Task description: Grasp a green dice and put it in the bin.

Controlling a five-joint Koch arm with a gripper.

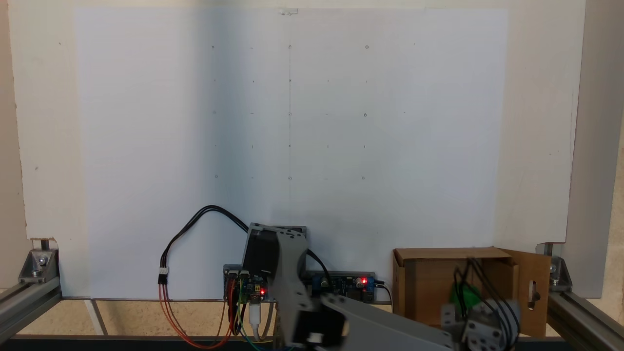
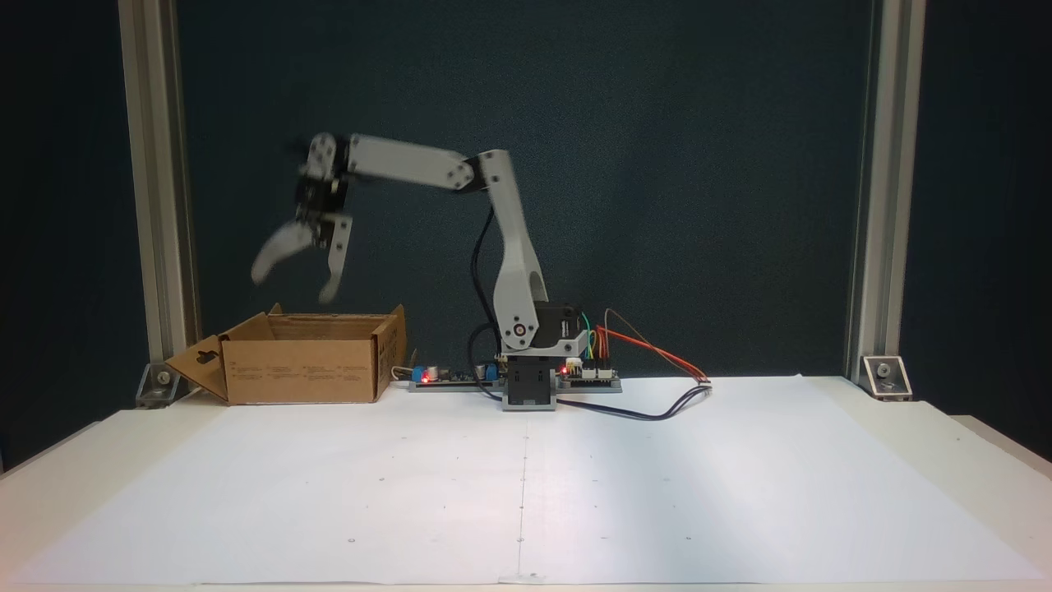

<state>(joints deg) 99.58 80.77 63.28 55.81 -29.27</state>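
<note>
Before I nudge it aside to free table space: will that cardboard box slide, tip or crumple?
Likely slides easily: the box sits on a smooth table and looks like light, thin corrugated board. Tipping seems unlikely, since it is wider than tall. The splayed flap would probably bend if pushed there.

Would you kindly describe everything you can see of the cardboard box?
The cardboard box is brown corrugated board, open at the top, standing upright on the table beside the arm's base, at the paper sheet's far left corner in that fixed view. One flap with a slot-shaped cutout splays outward; faint print marks its front. The open gripper hangs above it without touching. In the other fixed view, something green shows inside, blurred and partly hidden.
</note>
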